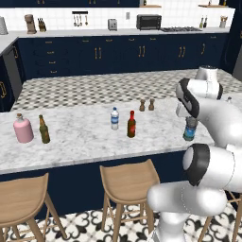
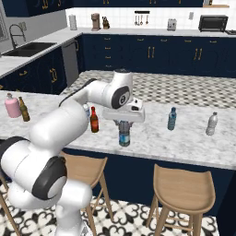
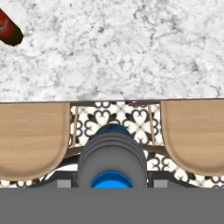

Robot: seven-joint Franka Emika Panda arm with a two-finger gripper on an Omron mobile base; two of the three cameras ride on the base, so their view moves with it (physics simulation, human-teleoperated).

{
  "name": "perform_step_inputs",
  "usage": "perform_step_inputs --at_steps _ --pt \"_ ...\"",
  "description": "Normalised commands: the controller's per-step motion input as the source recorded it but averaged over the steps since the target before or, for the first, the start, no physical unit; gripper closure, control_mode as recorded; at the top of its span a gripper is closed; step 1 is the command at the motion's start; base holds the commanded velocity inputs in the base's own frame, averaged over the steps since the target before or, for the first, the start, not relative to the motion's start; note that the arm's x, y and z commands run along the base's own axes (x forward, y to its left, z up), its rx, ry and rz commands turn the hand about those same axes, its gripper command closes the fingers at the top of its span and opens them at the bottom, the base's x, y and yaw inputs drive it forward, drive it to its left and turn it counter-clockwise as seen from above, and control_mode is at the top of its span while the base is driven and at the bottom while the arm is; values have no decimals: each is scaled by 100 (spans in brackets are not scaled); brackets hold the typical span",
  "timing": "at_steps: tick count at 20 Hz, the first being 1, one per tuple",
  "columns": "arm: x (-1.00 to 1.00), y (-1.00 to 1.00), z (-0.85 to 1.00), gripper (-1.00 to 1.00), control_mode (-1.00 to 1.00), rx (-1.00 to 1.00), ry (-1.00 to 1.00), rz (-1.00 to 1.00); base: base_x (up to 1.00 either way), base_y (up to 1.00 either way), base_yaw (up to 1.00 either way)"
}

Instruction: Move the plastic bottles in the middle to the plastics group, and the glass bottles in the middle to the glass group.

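We see the glass bottle (image 1: 131, 125) standing on the counter (image 1: 80, 134), just right of a plastic bottle (image 1: 114, 118). Three stools (image 1: 128, 182) stand before the counter.

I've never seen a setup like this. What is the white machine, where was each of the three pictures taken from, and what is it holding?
This is a rendered kitchen. The white machine is a robot arm on a drivable base; two pictures come from cameras behind it, left and right, the third from its hand, looking down. Its gripper is closed on a dark blue-tinted plastic bottle at the marble counter's near edge. On the counter stand a clear water bottle, a red-brown glass bottle, a pink flask, an olive-green bottle, a teal bottle and a greyish bottle.
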Motion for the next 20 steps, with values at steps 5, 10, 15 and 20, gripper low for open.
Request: perform_step_inputs --at_steps 5,10,15,20 --pt "-4 -89 10 100 -100 0 0 -1 0 0 0" --pt "0 -80 16 100 -100 0 -4 0 0 0 0" --pt "1 -67 12 100 -100 0 -5 0 0 0 0" --pt "28 -19 -7 100 -100 0 -1 3 0 0 0"
